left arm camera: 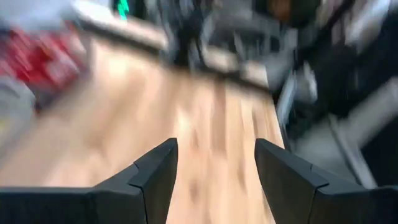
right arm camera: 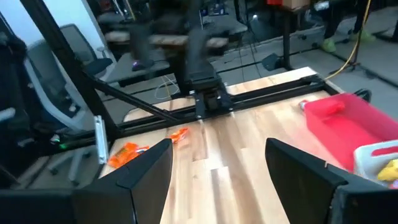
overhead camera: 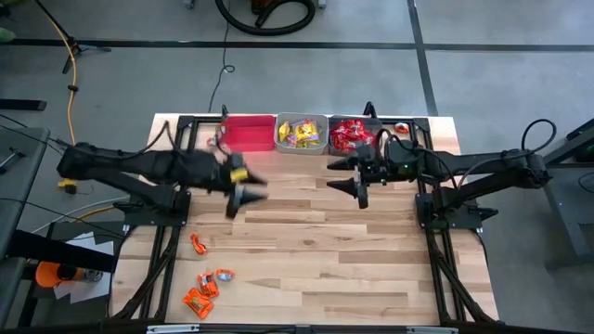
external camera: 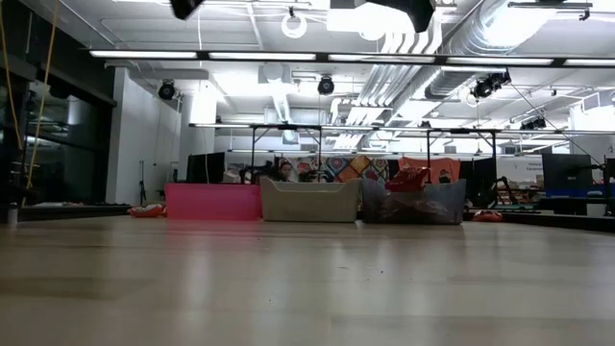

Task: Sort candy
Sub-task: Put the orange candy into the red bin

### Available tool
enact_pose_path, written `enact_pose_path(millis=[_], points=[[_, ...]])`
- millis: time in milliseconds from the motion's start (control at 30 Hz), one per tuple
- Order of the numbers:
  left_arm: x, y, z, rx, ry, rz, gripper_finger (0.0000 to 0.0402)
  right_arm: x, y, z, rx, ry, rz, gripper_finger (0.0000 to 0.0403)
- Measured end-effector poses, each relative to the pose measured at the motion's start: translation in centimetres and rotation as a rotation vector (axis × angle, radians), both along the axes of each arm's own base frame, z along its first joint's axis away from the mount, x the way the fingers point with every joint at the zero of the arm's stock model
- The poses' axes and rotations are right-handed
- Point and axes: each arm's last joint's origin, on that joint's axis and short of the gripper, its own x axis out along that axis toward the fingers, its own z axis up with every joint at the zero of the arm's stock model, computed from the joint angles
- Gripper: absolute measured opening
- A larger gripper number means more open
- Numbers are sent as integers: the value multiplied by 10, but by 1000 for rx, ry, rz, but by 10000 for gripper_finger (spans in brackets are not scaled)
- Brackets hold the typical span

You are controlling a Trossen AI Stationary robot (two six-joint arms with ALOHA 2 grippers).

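Small shiny orange wrapped candies point(overhead camera: 206, 286) lie near left on the wooden table point(overhead camera: 306, 269); the low view misses them. Left gripper point(overhead camera: 243, 199) and right gripper point(overhead camera: 357, 191) hover mid-table, jaws apart, empty. The left wrist view is blurry.

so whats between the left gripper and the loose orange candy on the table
In the high view, only bare table lies between the open left gripper and the orange candies.
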Motion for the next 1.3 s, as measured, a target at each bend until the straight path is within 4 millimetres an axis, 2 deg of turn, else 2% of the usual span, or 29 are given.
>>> enact_pose_path(millis=[100,267,367,467,633,700,867,1067,1300], points=[[-5,-30,-8,-18,235,-89,202,0,-1,0,-46,0,-28,252],[-23,-81,-46,-54,654,-160,202,0,-3,0,-84,3,-97,252],[-40,-101,-70,22,900,-127,202,0,-3,0,-84,4,-99,252],[-49,-113,-91,121,1015,-135,202,1,-3,-2,-84,9,-99,252],[-54,-124,-130,172,1049,-277,202,4,-4,-6,-81,32,-100,252],[-60,-123,-143,184,1070,-345,202,5,-4,-8,-81,52,-100,252],[-70,-113,-165,283,1103,-384,202,5,-4,-11,-61,79,-103,252],[-74,-110,-180,332,1095,-498,194,5,-4,-15,-7,113,-116,252],[-74,-109,-185,353,1056,-494,136,4,-4,-18,-5,145,-117,252]])
